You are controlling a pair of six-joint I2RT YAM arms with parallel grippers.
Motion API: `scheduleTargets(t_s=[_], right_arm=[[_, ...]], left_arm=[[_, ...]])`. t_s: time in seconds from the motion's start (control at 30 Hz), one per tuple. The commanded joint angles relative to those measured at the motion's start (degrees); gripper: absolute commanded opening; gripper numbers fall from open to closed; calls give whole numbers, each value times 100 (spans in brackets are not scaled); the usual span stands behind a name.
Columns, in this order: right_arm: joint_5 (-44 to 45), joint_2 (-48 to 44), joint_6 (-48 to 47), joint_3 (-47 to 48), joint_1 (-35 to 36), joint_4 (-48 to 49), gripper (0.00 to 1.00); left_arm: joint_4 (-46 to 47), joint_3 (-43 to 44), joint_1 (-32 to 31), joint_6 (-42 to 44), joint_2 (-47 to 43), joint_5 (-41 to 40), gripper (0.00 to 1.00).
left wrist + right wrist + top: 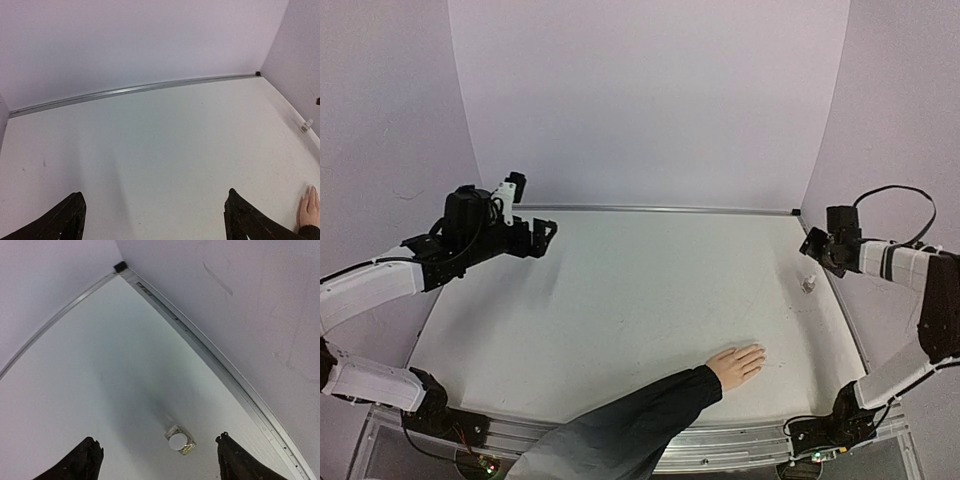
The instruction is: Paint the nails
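Note:
A pale hand [735, 363] with a long black sleeve [640, 420] lies flat on the white table near the front, fingers pointing right. Its nails [760, 351] are too small to make out. The hand's edge also shows in the left wrist view [310, 207]. My left gripper [542, 238] is open and empty above the table's far left [155, 197]. My right gripper [812, 248] is open and empty [157, 438], hovering above a small clear glass bottle [180, 441] with a white cap.
The bottle [808, 285] stands by the table's right edge rail [225, 375], and also shows in the left wrist view [305, 125]. A metal rail [660, 209] runs along the back wall. Purple-white walls enclose the table on three sides.

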Motion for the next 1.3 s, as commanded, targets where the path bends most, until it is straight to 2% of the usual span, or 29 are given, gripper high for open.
scheduleTargets(t_s=[0.0,0.2,0.3,0.43,0.6,0.97,1.27], right_arm=[[-1288,-1246,-1496,-215,-14,458,97],[-2949,-2753,-2424,-405,-14,841,98],[-3252,-2903,-2432,-200,-14,778,98],[-2949,-2760,-2486,79,-14,470,98],[-2363,-2620,-2528,80,-14,307,98],[-2385,-2715,-2563,-16,-14,446,98],[-2371,-2668,-2538,-25,-14,473,98]], left_arm=[[150,-234,758,-601,-766,-724,98],[142,-528,2010,-900,-1407,-1071,99],[140,-514,2122,-493,-1518,-1572,99],[129,-524,2121,39,-1545,-1852,99],[123,-384,2121,596,-1347,-1422,99],[187,-238,2093,1315,-1420,-1019,99],[789,-197,2062,1590,-1380,-678,99]])
